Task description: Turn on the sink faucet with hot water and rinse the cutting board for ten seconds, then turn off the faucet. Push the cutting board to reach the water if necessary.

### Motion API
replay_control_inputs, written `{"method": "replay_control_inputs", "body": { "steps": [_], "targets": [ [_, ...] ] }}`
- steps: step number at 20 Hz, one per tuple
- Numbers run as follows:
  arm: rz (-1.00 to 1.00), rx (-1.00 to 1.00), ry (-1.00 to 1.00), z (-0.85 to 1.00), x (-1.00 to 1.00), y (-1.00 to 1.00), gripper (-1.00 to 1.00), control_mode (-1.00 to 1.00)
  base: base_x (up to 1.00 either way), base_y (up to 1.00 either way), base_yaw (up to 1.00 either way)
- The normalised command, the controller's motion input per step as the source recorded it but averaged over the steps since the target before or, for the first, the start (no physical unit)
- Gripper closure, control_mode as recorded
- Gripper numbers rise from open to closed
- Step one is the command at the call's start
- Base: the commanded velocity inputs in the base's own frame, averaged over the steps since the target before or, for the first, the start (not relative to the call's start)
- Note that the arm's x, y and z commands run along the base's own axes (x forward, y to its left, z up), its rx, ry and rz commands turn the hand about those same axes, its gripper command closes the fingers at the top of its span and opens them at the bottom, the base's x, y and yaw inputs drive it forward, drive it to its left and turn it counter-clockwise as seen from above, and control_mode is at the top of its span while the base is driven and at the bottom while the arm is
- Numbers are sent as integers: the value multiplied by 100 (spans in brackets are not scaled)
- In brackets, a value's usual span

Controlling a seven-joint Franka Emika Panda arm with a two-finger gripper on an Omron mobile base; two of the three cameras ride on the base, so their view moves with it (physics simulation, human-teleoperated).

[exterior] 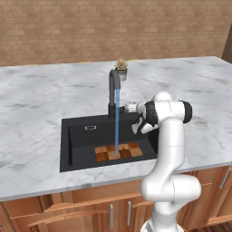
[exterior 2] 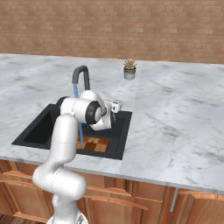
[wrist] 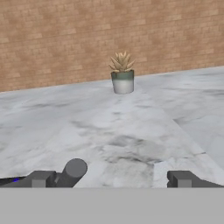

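One thin blue stream of the water [exterior: 117, 120] is seen falling from the spout of the sink faucet [exterior: 113, 90], so the faucet is judged already turned on. In front of the faucet, the black basin of the sink [exterior: 77, 136] has the cutting board on its floor. Directly below the spout, the cutting board [exterior: 129, 151] lies flat on the basin floor toward the front wall, and the stream lands on its left part; no push appears to be needed. Just right of the faucet base, the gripper [wrist: 111, 178] is held level beside the small side lever. Its jaws are spread wide and nothing is gripped; a grey round stub, probably the lever's end, is seen just inside the left fingertip, though contact cannot be confirmed. Behind the faucet a potted plant [exterior: 121, 69] stands on the marble counter [exterior: 31, 113]. Rinsing is judged under way; remaining are the rest of the ten seconds and the shutting off of the faucet. Whether the water is hot cannot be told.
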Motion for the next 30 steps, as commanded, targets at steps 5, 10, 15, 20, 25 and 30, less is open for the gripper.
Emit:
{"method": "replay_control_inputs", "body": {
  "steps": [5, 10, 15, 20, 25, 30],
  "targets": [
    [0, 0, 0, 0, 0, 0, -100, -100, 0, 0, 0],
    [0, 0, 0, 0, 0, 0, -100, -100, 0, 0, 0],
    [0, 0, 0, 0, 0, 0, -100, -100, 0, 0, 0],
    [0, 0, 0, 0, 0, 0, -100, -100, 0, 0, 0],
    [0, 0, 0, 0, 0, 0, -100, -100, 0, 0, 0],
    [0, 0, 0, 0, 0, 0, -100, -100, 0, 0, 0]
  ]
}}
